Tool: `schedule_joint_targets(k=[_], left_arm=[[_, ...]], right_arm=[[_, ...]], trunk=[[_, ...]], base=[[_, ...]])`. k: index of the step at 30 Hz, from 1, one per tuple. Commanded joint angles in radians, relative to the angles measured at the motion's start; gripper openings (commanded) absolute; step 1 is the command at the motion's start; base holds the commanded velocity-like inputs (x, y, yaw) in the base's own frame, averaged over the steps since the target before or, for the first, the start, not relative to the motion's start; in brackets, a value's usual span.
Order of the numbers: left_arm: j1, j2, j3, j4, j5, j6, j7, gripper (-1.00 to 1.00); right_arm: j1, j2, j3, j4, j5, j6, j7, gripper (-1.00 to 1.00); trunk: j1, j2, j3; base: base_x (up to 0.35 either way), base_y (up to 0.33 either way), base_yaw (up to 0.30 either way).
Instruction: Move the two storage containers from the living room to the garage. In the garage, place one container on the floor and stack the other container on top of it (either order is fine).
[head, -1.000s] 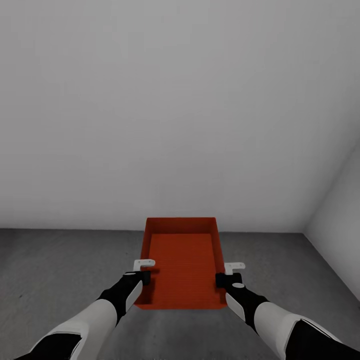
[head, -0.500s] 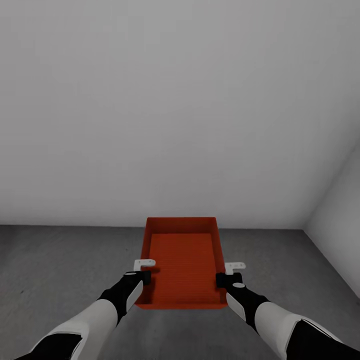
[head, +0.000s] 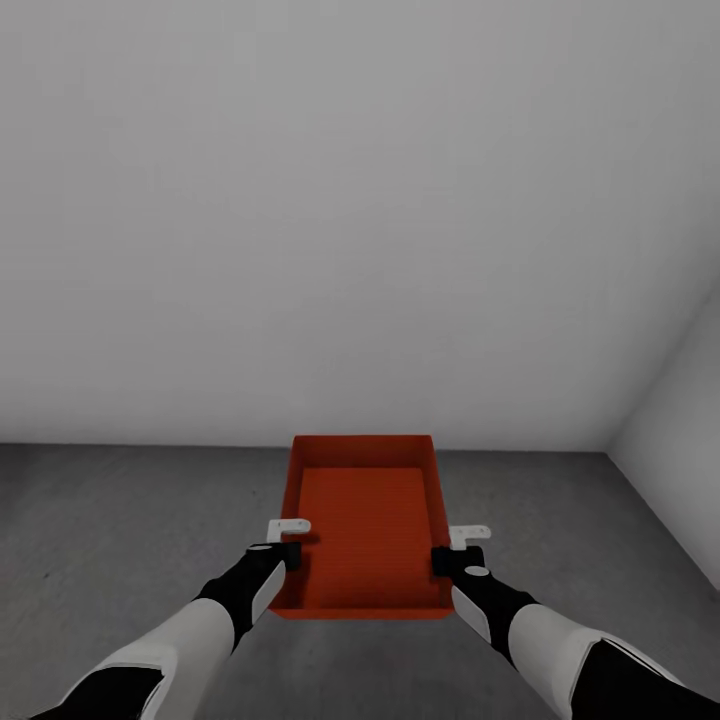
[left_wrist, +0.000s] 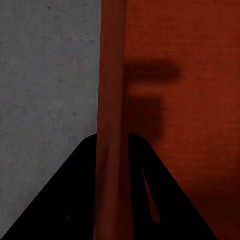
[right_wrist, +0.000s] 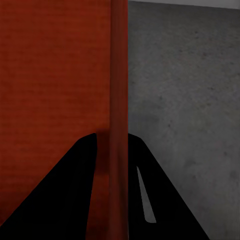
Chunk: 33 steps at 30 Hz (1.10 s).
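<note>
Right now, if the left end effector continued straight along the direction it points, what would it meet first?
Probably the concrete floor. The left end effector is shut on the side wall of the orange-red storage container, pointing downward along that wall; how far off the floor lies is unclear.

Lower frame, head view: two arms, white forearm shells over black upper segments, black wrists. Left gripper (head: 287, 541) and right gripper (head: 458, 546): black bodies, small white brackets on top. Wrist views: black wedge-shaped fingers (left_wrist: 75, 200).

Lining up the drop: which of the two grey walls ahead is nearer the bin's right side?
The broad back wall, straight beyond the storage container; the angled side wall lies farther off to the right.
</note>
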Motion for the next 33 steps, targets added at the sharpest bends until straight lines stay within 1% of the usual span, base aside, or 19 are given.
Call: schedule_joint_targets(k=[1, 33], left_arm=[[0.0, 0.03, -0.007, -0.003, -0.021, 0.008, 0.016, -1.0], [0.0, 0.03, -0.007, 0.002, -0.021, 0.003, 0.015, -1.0]], right_arm=[[-0.001, -0.012, -0.001, 0.036, -0.011, -0.006, -0.007, -1.0], [-0.001, -0.012, -0.002, 0.036, -0.011, -0.006, -0.007, -1.0]], trunk=[[0.0, -0.001, -0.003], [0.0, -0.001, -0.054]], base=[[0.0, 0.0, 0.0], [0.0, 0.0, 0.0]])
